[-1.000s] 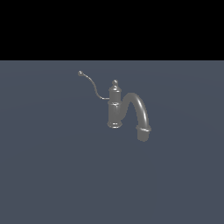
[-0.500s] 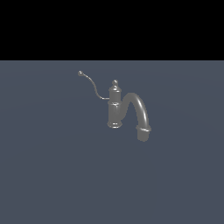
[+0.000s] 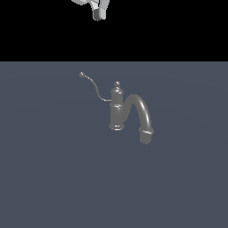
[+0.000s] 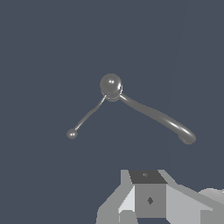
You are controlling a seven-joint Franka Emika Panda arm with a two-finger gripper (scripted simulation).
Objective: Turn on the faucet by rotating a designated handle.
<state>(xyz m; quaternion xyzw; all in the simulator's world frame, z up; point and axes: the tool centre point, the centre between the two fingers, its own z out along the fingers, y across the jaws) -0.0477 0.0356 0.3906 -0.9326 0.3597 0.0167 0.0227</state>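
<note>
The faucet [image 3: 116, 111] stands upright near the middle of the grey counter [image 3: 49, 178], its thin handle [image 3: 94, 87] reaching up and out to the left, untouched. The gripper [image 3: 99, 17] hangs high above it, well clear; whether its fingers are apart or together I cannot tell.

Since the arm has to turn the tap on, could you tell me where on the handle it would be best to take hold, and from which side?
Probably near the ball tip of the handle, farthest from the faucet body, giving the most leverage. The lever is thin and stands clear of the spout, so the gripper, high above, could likely descend from above with fingers straddling the wire.
</note>
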